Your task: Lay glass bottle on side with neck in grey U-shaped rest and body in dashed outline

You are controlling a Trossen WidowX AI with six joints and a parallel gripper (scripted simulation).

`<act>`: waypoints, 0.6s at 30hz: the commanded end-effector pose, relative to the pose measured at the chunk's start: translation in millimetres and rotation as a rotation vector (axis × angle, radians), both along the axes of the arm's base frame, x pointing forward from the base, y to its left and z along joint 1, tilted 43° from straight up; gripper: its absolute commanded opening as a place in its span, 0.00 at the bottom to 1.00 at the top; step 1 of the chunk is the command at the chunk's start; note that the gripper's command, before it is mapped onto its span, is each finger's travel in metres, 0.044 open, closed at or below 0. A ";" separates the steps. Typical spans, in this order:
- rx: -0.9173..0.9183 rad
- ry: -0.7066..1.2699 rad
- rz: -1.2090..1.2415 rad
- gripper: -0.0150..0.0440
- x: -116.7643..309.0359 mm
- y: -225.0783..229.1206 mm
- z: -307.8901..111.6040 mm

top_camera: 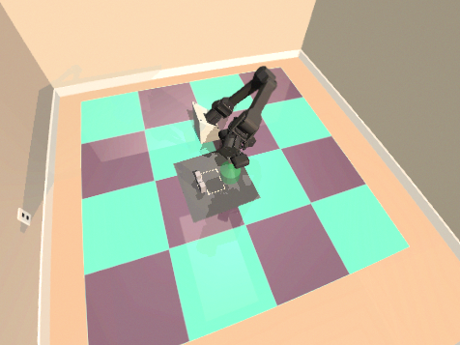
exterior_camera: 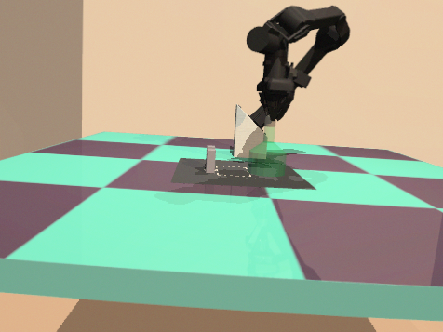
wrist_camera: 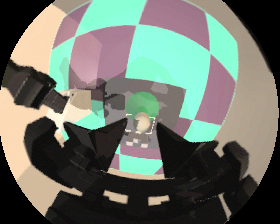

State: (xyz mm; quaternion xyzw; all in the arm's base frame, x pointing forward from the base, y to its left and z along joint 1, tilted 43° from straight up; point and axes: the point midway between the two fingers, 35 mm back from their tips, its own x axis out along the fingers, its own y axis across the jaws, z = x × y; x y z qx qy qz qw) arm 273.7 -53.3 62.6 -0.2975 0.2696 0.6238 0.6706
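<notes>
Green see-through glass bottle (top_camera: 230,173) (exterior_camera: 268,162) (wrist_camera: 142,104) upright on dark mat (top_camera: 200,208) (exterior_camera: 186,174) (wrist_camera: 172,100), beside dashed outline (top_camera: 216,192) (exterior_camera: 234,176) (wrist_camera: 153,125); grey U-shaped rest (top_camera: 199,182) (exterior_camera: 210,159) (wrist_camera: 137,142) beyond outline from bottle

Black hand (top_camera: 234,161) (exterior_camera: 275,120) (wrist_camera: 141,122) at bottle's top, fingers partly open either side of pale neck tip, no grip yet

Bottle likely stiff, smooth, slippery, breakable, heavier toward wide body; narrow neck best hold, squeezed gently and centred, since sideways nudge could topple bottle
</notes>
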 end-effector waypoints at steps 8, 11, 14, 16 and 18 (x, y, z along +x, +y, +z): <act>-0.003 0.003 0.005 0.45 -0.1 -0.7 -2.1; -0.003 0.003 0.005 0.45 -0.1 -0.7 -2.1; -0.003 0.003 0.005 0.45 -0.1 -0.7 -2.1; -0.003 0.003 0.005 0.45 -0.1 -0.7 -2.1; -0.003 0.003 0.005 0.45 -0.1 -0.7 -2.1</act>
